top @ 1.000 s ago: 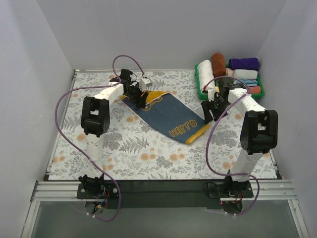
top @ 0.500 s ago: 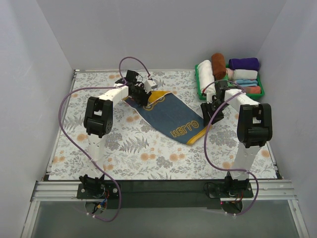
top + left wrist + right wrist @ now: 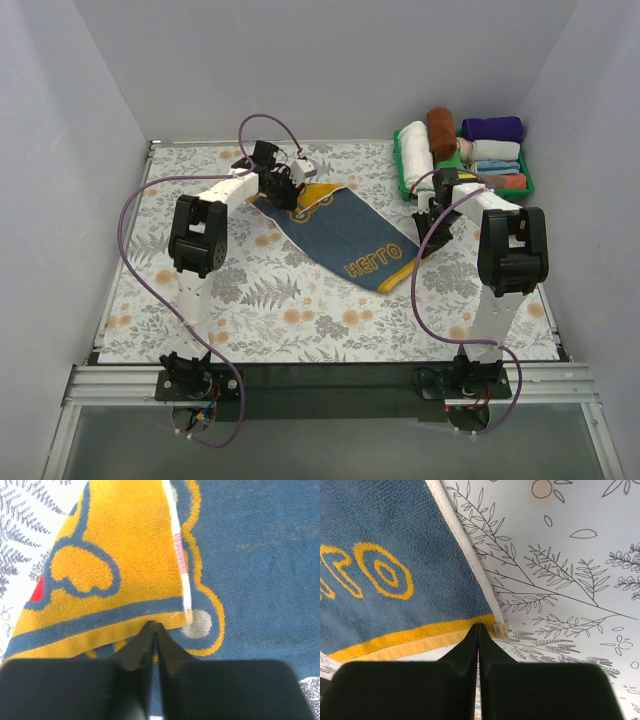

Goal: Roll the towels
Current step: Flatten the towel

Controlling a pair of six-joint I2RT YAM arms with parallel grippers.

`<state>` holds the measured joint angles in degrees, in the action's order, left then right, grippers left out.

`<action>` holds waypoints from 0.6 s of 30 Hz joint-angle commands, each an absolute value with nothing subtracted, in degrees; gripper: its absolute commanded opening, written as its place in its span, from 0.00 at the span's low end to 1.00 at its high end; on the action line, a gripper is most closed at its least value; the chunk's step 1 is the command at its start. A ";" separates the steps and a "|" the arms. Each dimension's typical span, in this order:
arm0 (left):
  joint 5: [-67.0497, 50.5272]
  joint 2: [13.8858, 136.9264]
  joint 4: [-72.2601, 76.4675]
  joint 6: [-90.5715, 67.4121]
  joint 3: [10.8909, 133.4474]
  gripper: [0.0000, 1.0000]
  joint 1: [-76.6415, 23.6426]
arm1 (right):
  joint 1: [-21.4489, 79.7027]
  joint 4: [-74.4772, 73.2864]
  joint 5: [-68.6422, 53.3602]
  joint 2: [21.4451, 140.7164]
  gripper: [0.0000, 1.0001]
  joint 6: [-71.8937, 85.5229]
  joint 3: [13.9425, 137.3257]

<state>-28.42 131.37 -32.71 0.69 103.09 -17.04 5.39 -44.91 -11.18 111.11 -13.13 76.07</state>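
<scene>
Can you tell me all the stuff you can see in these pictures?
Patterned towel: one, blue-grey with mustard-yellow edges and letters, spread out mid-table.
Rust-brown towel: one, rolled, at the tray's far end.
White rolled cloth: one, at the tray's left side.
Purple rolled cloth: one, at the tray's far right.
Tray: one, green, far right corner, with a few more small rolls inside.
Table cover: one, white with grey ferns and orange flowers.
Cables: two, purple, looping off the arms.
Left arm: white and black, jaws shut on the patterned towel's folded far corner.
Right arm: white and black, jaws shut on its right corner.
</scene>
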 commanded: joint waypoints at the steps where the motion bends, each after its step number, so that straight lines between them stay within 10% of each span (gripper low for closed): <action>1: -31.99 125.17 -32.17 0.53 103.98 0.11 -17.49 | 5.63 -44.21 -10.46 110.31 0.01 -12.83 75.94; 7: -27.60 122.61 -30.15 3.60 99.94 0.34 -21.00 | 5.63 -44.21 -11.25 109.60 0.01 -12.74 76.11; 18: -17.16 127.53 -29.27 4.04 101.78 0.39 -22.76 | 5.45 -44.38 -10.99 107.75 0.01 -13.10 76.11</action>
<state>-22.74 127.59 -30.65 3.07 100.22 -23.35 5.39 -44.84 -11.00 110.59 -13.04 76.05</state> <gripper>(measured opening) 0.385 0.017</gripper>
